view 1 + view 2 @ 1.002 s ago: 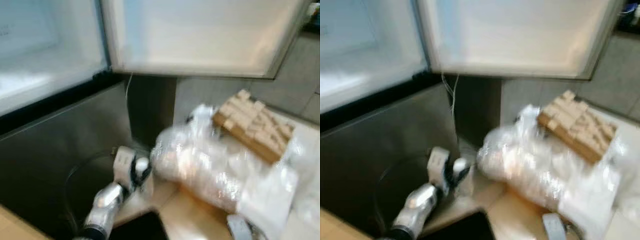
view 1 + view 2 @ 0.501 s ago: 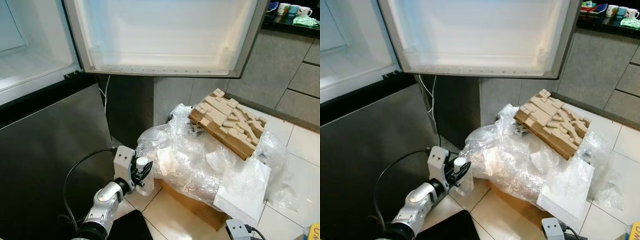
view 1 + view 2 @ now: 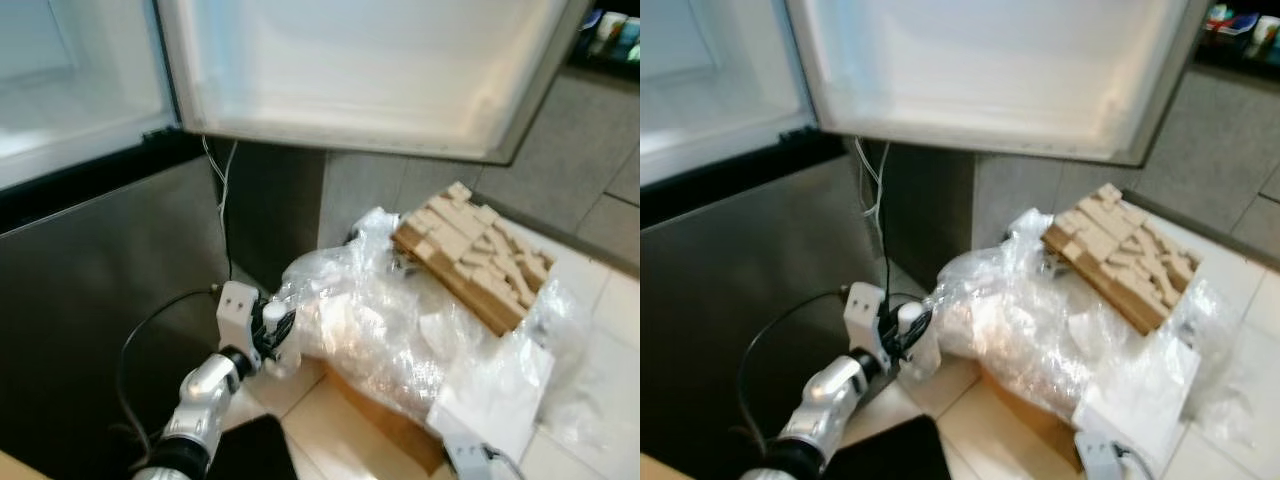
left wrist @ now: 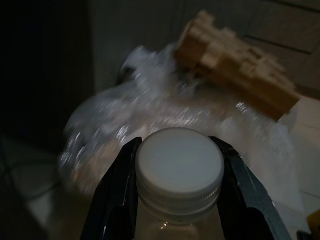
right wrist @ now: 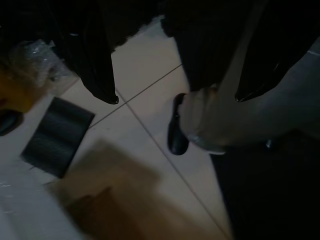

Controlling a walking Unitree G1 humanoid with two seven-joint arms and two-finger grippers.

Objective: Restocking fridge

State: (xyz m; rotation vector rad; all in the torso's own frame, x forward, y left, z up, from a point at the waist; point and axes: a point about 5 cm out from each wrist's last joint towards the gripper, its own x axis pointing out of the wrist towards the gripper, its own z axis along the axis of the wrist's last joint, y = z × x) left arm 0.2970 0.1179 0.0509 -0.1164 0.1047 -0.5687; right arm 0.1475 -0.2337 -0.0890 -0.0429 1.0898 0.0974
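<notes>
The camera view shifts between frames, so most displacement is camera motion. The left gripper (image 3: 274, 335) with its bottle (image 3: 277, 343) now sits slightly farther from the plastic wrap (image 3: 390, 330), near its edge. Sharpness drops slightly from half a second ago.

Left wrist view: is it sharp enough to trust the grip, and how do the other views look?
Left wrist view: dim, but the white cap is sharp between the left tool's fingers; the plastic wrap behind is smeared. Eye views: softly blurred, with the fridge door washed out bright. Right wrist view: very dark, with floor tiles just legible.
</notes>
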